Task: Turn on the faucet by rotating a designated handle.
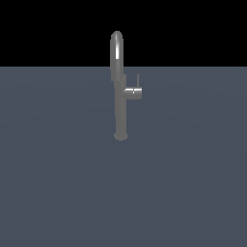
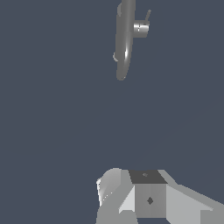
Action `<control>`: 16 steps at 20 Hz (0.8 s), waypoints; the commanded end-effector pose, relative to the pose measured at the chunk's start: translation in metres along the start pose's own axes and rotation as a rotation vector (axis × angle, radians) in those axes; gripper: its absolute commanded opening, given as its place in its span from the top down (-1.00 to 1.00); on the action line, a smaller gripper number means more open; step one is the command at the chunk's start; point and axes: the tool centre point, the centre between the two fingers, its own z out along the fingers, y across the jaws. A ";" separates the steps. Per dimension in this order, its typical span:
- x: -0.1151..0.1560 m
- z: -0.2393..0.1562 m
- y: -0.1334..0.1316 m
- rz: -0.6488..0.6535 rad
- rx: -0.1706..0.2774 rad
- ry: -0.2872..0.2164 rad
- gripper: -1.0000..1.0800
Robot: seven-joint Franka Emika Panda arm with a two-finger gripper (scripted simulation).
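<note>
The faucet (image 1: 119,103) is standing upright on the plain grey floor (image 1: 58,183), its arched spout rising into the black band above. Taking its column as the landmark and reading across the exterior view: nothing is sitting to the column's left; the column itself is running straight down to a slightly flared base; and on its right, at about mid-height, the handle (image 1: 133,92) is jutting out sideways — a short stub with a thin pin (image 1: 138,80) rising from its outer end.

The arm is not showing in the exterior view. In the wrist view the faucet (image 2: 124,39) is lying well away from the gripper (image 2: 131,197), with the handle (image 2: 141,28) beside the column. Only blocky grey parts of the hand are showing, so I cannot tell how wide its jaws are standing.

Judging by looks, this is rigid brushed metal — smooth, likely slippery, fixed in place. The pin is looking like the best hold: far from the stub's axis, it should give the most leverage, though being thin it is calling for a well-centred pinch.
</note>
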 end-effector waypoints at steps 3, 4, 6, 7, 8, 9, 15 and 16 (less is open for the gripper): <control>0.001 0.000 0.000 0.001 0.001 -0.001 1.00; 0.001 0.000 0.000 0.003 0.003 -0.003 1.00; 0.003 0.000 -0.001 0.009 0.008 -0.008 1.00; 0.005 0.000 -0.001 0.012 0.012 -0.011 1.00; 0.006 0.000 -0.001 0.017 0.017 -0.016 1.00; 0.008 -0.001 -0.001 0.022 0.022 -0.020 1.00; 0.026 -0.001 -0.004 0.068 0.068 -0.064 1.00; 0.029 -0.001 -0.004 0.078 0.078 -0.073 1.00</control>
